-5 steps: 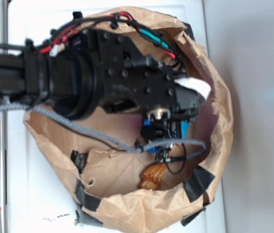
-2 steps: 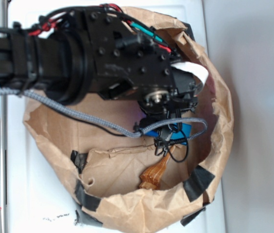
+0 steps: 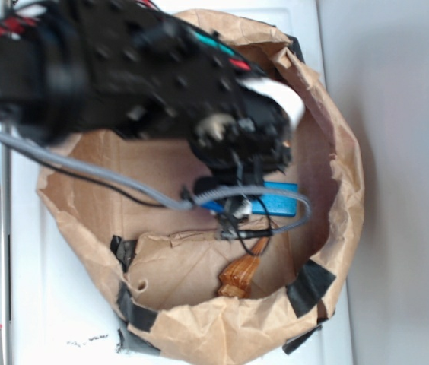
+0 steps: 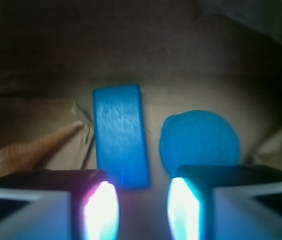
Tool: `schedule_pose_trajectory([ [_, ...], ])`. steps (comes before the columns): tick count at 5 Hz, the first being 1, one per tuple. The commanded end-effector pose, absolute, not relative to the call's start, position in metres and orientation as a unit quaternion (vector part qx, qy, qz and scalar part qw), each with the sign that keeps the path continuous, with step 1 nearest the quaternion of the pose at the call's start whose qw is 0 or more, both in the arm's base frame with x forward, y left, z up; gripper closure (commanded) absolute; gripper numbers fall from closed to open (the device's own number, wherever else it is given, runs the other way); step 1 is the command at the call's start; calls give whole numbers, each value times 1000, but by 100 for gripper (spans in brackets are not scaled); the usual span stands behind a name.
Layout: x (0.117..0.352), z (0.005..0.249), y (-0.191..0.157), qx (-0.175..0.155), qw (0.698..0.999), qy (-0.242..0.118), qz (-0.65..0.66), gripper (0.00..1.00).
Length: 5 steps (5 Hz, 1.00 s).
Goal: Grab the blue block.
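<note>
The blue block [image 4: 120, 135] is lying flat on the brown paper [image 4: 31, 115], beside a teal ball [image 4: 200, 140], its near end just ahead of our left finger. Our gripper [image 4: 137, 210] is hanging open and empty, while in the exterior view our arm is hiding part of the block.

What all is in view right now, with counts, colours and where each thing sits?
blue block: one, bright blue, flat on the paper floor, just ahead of the gripper.
ball: one, teal-blue, beside the block, on its right in the wrist view.
wooden piece: one, brown, on the floor near the bag's taped edge.
paper bag: one, brown, black tape patches, forms a bowl around everything.
surface: one, white, under the bag.
gripper: one, open, empty, above the block's near end.
</note>
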<state>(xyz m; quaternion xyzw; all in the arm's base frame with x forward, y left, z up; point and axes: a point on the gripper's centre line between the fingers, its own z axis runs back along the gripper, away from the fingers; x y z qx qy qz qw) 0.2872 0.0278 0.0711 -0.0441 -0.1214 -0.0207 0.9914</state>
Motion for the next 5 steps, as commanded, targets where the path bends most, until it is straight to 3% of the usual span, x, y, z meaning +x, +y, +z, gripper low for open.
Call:
schedule_pose_trajectory([
  [1,280,81,37,-28,989,-142,-42,0],
  [3,277,56,14,-11,989,-128,-76,0],
  [4,279,64,6,-12,986,-146,-74,0],
  [5,300,84,16,-32,987,-146,-49,0],
])
